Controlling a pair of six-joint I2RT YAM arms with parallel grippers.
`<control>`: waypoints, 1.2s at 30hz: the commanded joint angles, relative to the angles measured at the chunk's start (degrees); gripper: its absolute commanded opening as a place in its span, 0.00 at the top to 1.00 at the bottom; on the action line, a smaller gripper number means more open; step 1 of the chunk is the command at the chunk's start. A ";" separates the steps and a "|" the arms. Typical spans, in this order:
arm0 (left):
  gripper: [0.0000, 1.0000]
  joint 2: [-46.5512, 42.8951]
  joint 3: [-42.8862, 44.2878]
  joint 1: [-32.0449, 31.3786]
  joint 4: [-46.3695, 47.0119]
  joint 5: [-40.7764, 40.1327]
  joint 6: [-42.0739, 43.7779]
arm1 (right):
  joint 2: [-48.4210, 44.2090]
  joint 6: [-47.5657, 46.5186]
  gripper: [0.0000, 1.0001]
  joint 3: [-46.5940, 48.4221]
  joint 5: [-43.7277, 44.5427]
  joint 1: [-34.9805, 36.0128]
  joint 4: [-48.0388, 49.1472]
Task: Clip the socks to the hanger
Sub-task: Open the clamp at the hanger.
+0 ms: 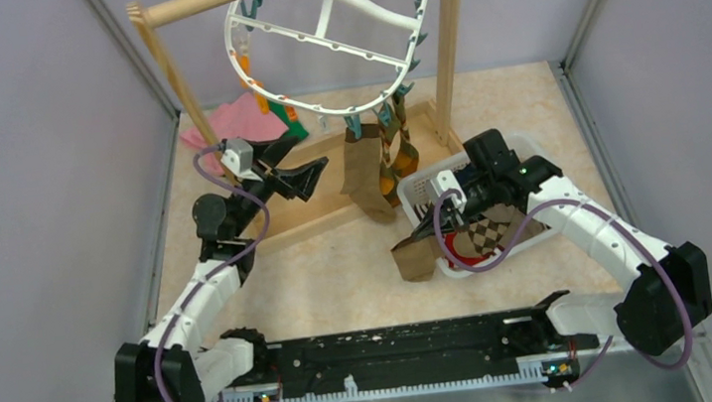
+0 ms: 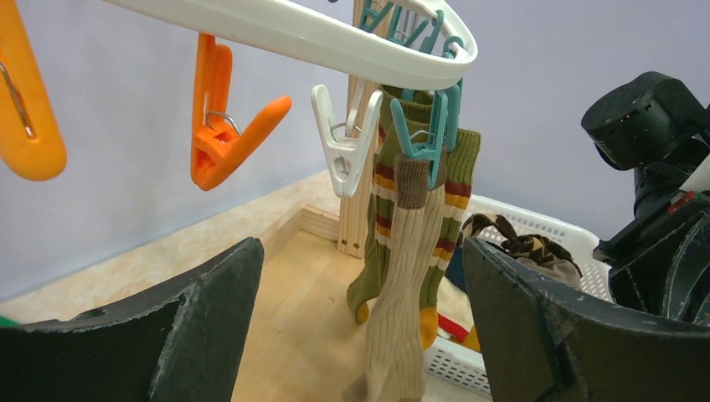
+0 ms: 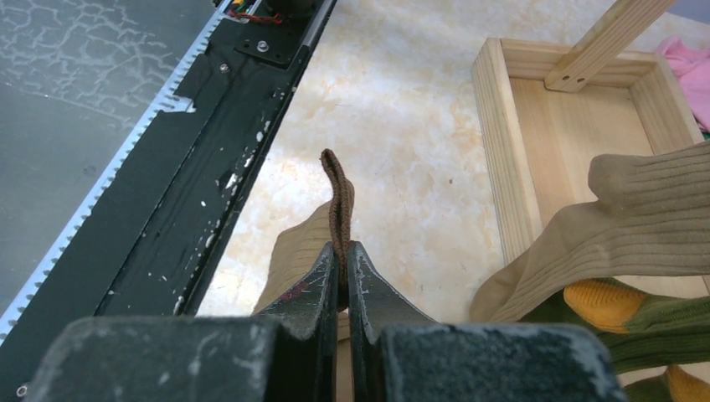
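A: L hand (image 1: 304,162)?
B: Fingers are spread wide, nothing gripped. It's held just left of the hung socks, under the hanger (image 2: 335,42) rim.
A: R hand (image 3: 343,255)?
B: Clamped tight on the brown cuff of a tan sock (image 1: 416,258), by the basket's (image 1: 418,190) left wall, over the counter (image 1: 340,273).
A: Hanger?
B: Seen tilted within the wood rack (image 1: 450,31). At its near rim a 2nd tan sock (image 2: 410,276) & an olive striped sock (image 2: 383,209) are pinned by teal clips (image 2: 419,151), touching. An argyle sock (image 1: 481,236) is seen in the basket.
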 commanded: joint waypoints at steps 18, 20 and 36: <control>0.11 21.05 4.09 1.20 44.17 7.41 -6.02 | -1.05 -2.76 1.00 0.79 -2.13 1.10 -1.25; 0.13 22.83 4.21 0.95 47.81 6.41 -7.14 | -1.05 -2.93 1.00 0.79 -2.01 1.12 -1.40; 0.12 23.20 -2.22 -4.11 52.71 1.82 -2.35 | -1.32 -3.65 1.00 0.95 -1.89 1.10 -2.19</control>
